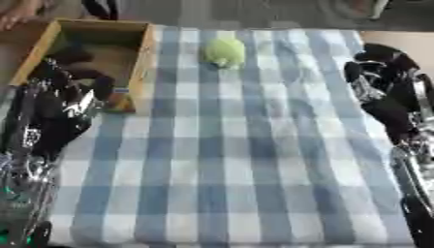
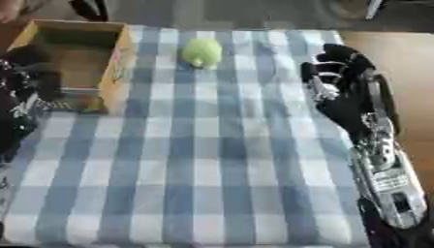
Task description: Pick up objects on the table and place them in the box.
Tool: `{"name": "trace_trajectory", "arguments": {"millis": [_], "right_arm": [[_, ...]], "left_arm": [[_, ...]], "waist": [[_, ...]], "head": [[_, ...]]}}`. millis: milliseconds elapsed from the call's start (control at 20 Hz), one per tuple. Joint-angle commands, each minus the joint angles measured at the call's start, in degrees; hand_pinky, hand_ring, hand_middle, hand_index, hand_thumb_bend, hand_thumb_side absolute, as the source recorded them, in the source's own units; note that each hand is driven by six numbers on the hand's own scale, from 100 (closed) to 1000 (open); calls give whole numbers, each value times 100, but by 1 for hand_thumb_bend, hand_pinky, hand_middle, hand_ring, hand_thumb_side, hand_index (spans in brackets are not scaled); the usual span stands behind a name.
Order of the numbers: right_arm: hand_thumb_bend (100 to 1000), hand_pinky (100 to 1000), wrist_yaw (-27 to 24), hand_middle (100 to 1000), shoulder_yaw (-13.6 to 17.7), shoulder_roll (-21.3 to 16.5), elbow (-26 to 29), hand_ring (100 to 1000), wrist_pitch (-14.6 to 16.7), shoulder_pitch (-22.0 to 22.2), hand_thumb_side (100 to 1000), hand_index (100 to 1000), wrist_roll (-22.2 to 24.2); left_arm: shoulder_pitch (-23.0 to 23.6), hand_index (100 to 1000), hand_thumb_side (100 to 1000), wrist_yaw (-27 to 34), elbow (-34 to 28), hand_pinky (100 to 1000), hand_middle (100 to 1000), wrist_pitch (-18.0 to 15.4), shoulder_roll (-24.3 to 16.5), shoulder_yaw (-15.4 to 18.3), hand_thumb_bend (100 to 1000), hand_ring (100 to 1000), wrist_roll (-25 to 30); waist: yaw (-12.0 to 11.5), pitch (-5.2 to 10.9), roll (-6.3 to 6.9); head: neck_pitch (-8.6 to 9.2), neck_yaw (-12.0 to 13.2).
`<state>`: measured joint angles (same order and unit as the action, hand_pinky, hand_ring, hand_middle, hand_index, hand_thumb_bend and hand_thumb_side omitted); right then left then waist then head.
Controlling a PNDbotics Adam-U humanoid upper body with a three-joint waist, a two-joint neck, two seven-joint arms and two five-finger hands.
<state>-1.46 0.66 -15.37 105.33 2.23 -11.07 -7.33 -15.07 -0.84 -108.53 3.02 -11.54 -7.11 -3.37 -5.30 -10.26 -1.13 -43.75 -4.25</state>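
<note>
1. The right hand (image 2: pixel 335 80) hovers over the right edge of the worktop (image 2: pixel 220 160), fingers relaxed and slightly bent, holding nothing.
2. The green object (image 2: pixel 202 52) lies on the checked cloth (image 2: pixel 254 193), ahead of that hand and off to its left, well apart from it. It looks roundish, with no clear long axis to line up on.
3. The box (image 2: pixel 115 63) stands just to the left of the object, close but not touching, its opening facing up.
4. The left hand (image 1: pixel 81 80) is at the box's near end, over or inside it; whether its fingers are open or closed cannot be told.
5. Judgement: the right hand has the freer reach to the object, though the left sits about as near; the carry to the box would be short and leftward.
6. No readable writing or brand shows anywhere.
</note>
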Motion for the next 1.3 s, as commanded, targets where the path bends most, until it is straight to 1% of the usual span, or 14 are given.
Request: {"name": "trace_trajectory", "arguments": {"millis": [50, 300, 500, 600, 700, 750, 800, 850, 1050, 1100, 1150, 1300], "right_arm": [[372, 653, 40, 663, 22, -75, 147, 696, 6, -48, 320, 790, 11], [385, 654, 37, 663, 14, -74, 153, 697, 6, -51, 313, 790, 26], [427, 655, 48, 667, 7, -75, 160, 700, 15, -50, 304, 795, 72], [482, 662, 56, 689, -2, -79, 163, 714, 26, -50, 312, 818, 119], [492, 676, 81, 713, -27, -128, 161, 733, 31, -68, 335, 848, 234], [492, 676, 102, 713, -34, -159, 157, 733, 25, -83, 335, 848, 312], [499, 692, 133, 739, -54, -233, 162, 757, 20, -120, 351, 878, 409], [502, 698, 181, 750, -89, -361, 170, 767, 7, -191, 357, 888, 557], [499, 715, 307, 780, -206, -1002, 65, 797, -63, -708, 357, 901, 1135], [457, 721, 316, 787, -249, -1164, -10, 802, -65, -868, 377, 902, 1248], [497, 724, 323, 793, -283, -1300, -99, 806, -61, -1018, 358, 904, 1345], [492, 734, 336, 809, -394, -1663, -491, 822, -13, -1538, 351, 907, 1613]], "left_arm": [[-48, 823, 399, -15, -73, 531, 720, 0, -36, 50, 589, 676, -24], [-48, 823, 399, -15, -74, 531, 720, 2, -37, 49, 588, 676, -25], [-47, 823, 399, -15, -74, 531, 721, 3, -36, 49, 589, 677, -28], [-46, 823, 399, -17, -73, 530, 721, 3, -37, 50, 589, 678, -30], [-44, 823, 399, -17, -73, 530, 721, 3, -40, 50, 589, 678, -31], [-43, 823, 399, -16, -73, 530, 721, 3, -42, 49, 589, 678, -31], [-42, 823, 399, -16, -72, 530, 721, 3, -44, 46, 590, 678, -29], [-39, 823, 400, -16, -69, 530, 721, 5, -47, 42, 590, 679, -24], [-22, 823, 400, -18, -60, 530, 721, 7, -60, 28, 590, 680, -7], [-21, 823, 402, -18, -59, 530, 722, 7, -63, 24, 587, 680, -2], [-20, 823, 400, -19, -57, 530, 722, 7, -64, 20, 591, 680, 3], [-23, 823, 399, -13, -59, 530, 722, 7, -65, 4, 591, 681, 18]], "waist": [[-5, 87, 10], [-4, 89, 11], [-6, 91, 4], [-4, 94, 0], [-7, 99, -6], [-8, 101, -8], [-12, 106, -15], [-16, 113, -20], [-33, 151, -44], [-43, 156, -48], [-54, 159, -50], [-109, 168, -55]], "head": [[-21, -26], [-20, -33], [-19, -37], [-21, -41], [-23, -45], [-24, -46], [-28, -50], [-32, -53], [-36, -56], [-36, -52], [-36, -51], [-37, -67]]}}
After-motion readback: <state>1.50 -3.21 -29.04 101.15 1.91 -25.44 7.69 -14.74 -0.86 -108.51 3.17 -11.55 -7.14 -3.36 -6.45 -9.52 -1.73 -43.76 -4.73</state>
